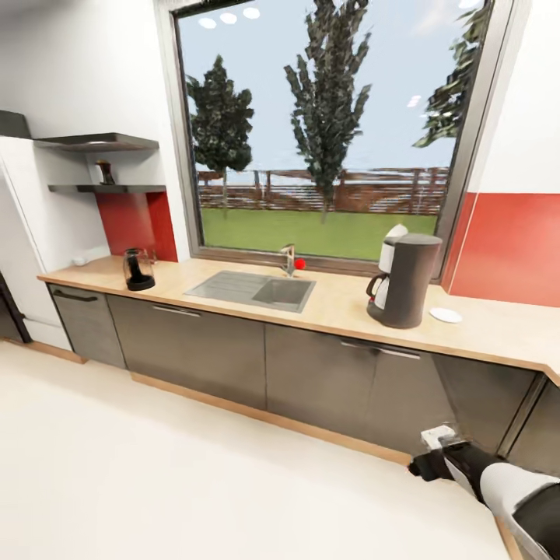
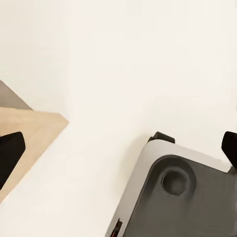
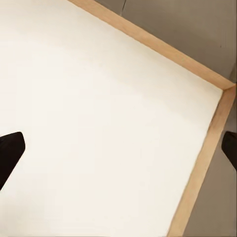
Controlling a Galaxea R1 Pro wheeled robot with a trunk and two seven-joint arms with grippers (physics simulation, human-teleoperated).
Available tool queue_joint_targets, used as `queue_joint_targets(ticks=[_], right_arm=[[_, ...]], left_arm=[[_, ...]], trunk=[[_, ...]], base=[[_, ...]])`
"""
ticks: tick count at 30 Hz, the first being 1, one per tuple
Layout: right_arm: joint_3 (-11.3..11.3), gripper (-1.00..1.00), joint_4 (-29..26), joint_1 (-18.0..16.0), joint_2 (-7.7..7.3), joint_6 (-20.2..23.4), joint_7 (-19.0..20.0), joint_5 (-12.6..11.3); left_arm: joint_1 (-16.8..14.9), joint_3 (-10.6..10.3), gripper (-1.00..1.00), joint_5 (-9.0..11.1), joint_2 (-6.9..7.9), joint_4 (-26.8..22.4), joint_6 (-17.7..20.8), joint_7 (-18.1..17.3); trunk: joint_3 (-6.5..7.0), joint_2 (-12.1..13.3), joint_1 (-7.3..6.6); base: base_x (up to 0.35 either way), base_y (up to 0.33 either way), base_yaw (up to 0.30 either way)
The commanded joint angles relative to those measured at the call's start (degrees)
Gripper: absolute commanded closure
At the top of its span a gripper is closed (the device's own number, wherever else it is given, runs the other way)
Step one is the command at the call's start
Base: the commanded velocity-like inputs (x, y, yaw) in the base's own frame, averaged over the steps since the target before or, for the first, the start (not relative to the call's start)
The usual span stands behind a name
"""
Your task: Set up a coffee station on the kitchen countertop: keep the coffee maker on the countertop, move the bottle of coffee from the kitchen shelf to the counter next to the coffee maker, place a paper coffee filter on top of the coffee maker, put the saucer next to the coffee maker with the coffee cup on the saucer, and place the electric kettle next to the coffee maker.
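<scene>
Both grippers, left (image 2: pixel 118 148) and right (image 3: pixel 118 148), hang spread and empty over the floor (image 3: pixel 98 123); the head view adds the coffee maker (image 1: pixel 404 280) on the kitchen countertop (image 1: pixel 334 307).

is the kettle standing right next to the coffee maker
No, the electric kettle stands left of the sink, the coffee maker right of it.

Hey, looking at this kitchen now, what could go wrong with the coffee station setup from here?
1. The bottle of coffee sits on a high shelf beside the window, so reaching it may be awkward.
2. The electric kettle stands across the sink from the coffee maker, a long carry.
3. The saucer lies close beside the coffee maker, so an arm could knock either.
</scene>
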Motion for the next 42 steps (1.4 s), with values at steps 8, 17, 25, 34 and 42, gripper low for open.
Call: queue_joint_targets(ticks=[8,17,25,34,42], right_arm=[[0.47,-1.00,0.06,13.95,1.09,-7.41,-0.21,-5.42],[0.47,-1.00,0.06,23.72,1.30,-9.82,-0.13,-9.08],[0.47,-1.00,0.06,25.51,1.19,-10.13,0.32,-9.82],[0.42,-1.00,0.05,27.09,0.78,-12.21,-0.04,-9.89],[0.05,-1.00,-0.08,27.85,1.82,-12.37,-1.13,-9.77]], left_arm=[[0.03,0.10,-1.00,-5.39,-0.13,-5.14,-0.36,0.08],[0.07,0.05,-1.00,-7.28,-0.46,-9.56,-0.65,-0.42],[0.07,0.00,-1.00,-7.56,-0.50,-13.79,0.09,-0.70],[0.04,-0.02,-1.00,-16.91,-4.61,-25.77,7.85,0.21],[0.03,-0.42,-1.00,-19.31,-5.96,-26.15,8.52,-0.13]], trunk=[[0.54,-0.06,0.02],[1.21,-0.06,0.02],[1.37,-0.06,0.02],[2.03,-0.06,0.02],[2.14,-0.06,0.02]], base=[[0.000,0.000,0.187],[0.000,0.000,0.180],[0.032,0.000,0.034],[0.298,0.000,-0.086],[0.290,-0.036,-0.019]])
